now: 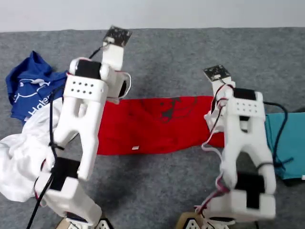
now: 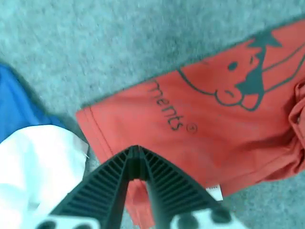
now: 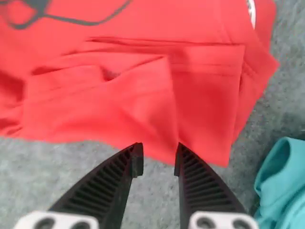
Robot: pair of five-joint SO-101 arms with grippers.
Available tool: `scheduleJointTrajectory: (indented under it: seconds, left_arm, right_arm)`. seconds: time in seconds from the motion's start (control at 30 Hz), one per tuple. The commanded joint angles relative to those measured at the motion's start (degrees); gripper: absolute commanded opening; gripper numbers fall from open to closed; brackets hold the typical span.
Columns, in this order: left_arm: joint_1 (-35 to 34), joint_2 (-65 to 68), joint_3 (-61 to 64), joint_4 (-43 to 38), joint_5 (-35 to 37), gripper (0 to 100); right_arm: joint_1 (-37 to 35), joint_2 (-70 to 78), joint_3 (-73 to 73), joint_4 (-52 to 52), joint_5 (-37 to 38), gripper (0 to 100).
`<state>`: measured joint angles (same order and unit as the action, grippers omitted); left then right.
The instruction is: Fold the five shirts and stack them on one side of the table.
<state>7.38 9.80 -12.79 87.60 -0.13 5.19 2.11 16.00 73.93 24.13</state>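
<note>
Red shirt (image 1: 152,126) is spread flat on the worktop (image 1: 190,57). Left pincer (image 2: 137,155) is held pressed together over one end, right pincer (image 3: 156,160) nearly closed at the opposite edge. Teal shirt (image 1: 286,143) is seen beside that edge.

Table (image 1: 167,52): grey felt-like top, wall behind far edge.
Red shirt (image 1: 152,124): centre, folded into long flat band, dark print facing up, small white tag at near edge.
Blue shirt (image 1: 28,90): far left, crumpled.
White shirt (image 1: 21,152): near left, bunched, touching blue shirt.
Teal shirt (image 1: 290,143): right edge, near red shirt, not touching it.
</note>
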Motion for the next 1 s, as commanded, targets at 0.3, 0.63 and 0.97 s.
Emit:
scheduleJointTrajectory:
  seconds: [0.3,0.63,0.97]
  left_arm:
    - [0.5,-9.1,15.3,-6.4,-1.1,0]
    - [7.0,-9.1,16.6,-2.2,-1.2,0]
    - [5.5,-8.5,29.5,-5.9,-5.3,0]
  right_arm:
    - [3.6,18.1,-18.9,4.8,-0.7,11.7]
    - [3.3,11.0,-32.0,16.0,-0.6,11.7]
    - [3.7,5.4,-32.7,24.1,-0.6,11.7]
